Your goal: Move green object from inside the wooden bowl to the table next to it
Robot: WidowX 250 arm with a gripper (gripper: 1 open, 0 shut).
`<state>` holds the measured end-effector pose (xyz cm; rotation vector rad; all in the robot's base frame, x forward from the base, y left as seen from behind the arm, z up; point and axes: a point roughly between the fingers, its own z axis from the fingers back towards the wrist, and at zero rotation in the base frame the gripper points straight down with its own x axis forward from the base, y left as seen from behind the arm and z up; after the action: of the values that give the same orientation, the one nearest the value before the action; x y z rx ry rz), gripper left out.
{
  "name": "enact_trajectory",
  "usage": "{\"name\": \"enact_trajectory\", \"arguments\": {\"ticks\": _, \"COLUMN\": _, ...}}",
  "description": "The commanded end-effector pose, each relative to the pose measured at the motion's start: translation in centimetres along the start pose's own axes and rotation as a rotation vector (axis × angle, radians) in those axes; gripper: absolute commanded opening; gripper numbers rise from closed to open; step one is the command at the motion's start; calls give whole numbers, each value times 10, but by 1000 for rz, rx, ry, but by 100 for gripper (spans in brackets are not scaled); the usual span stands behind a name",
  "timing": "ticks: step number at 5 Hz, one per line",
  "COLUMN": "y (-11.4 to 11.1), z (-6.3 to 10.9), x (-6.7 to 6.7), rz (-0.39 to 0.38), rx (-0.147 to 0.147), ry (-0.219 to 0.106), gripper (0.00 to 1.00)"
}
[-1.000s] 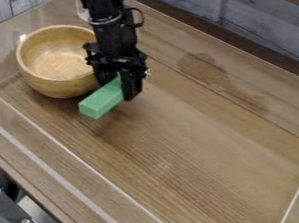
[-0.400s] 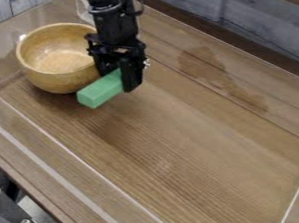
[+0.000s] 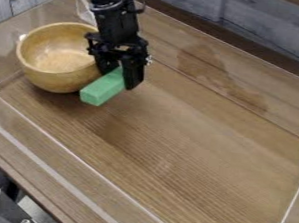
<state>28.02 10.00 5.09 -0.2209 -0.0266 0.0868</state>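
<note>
The table (image 3: 196, 149), a brown wood-grain surface, extends from the wooden bowl to the right side of the view and toward the viewer. The wooden bowl (image 3: 52, 71), round and light tan with a thick rim, is the landmark for all positions given here. The dark robot arm (image 3: 107, 11) reaches down from the far side, passing beside the bowl's right rim as seen in the view. The gripper (image 3: 114, 68) is at the lower end of the arm, just beside that same rim. Its jaws are closed on the green block (image 3: 104, 87), gripping the block's far end. The block is outside the bowl, at the near right part of the rim, with its free end pointing toward the viewer and away from the grip. Whether the block's underside touches the table cannot be determined from this view, nor can any contact between block and rim be confirmed. The step in hand is judged to be placement, with removal from the bowl complete. To perform it well, first confirm that the whole block lies outside the rim; if in doubt, shift it slightly away from the bowl. Lower until the block seats flat on the table, then open the jaws gently and retract straight up. Caution: early release may let the block drop or tip against the bowl; a sideways retraction may drag the block or push the rim.
</note>
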Motion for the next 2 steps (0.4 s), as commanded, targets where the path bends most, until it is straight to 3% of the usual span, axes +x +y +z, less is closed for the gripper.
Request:
{"name": "enact_trajectory", "arguments": {"ticks": 1, "y": 3, "z": 27, "x": 12, "rz": 29, "rx": 44, "ry": -70, "gripper": 0}}
{"name": "enact_trajectory", "arguments": {"ticks": 2, "y": -5, "z": 31, "x": 15, "rz": 46, "rx": 46, "ry": -69, "gripper": 0}}
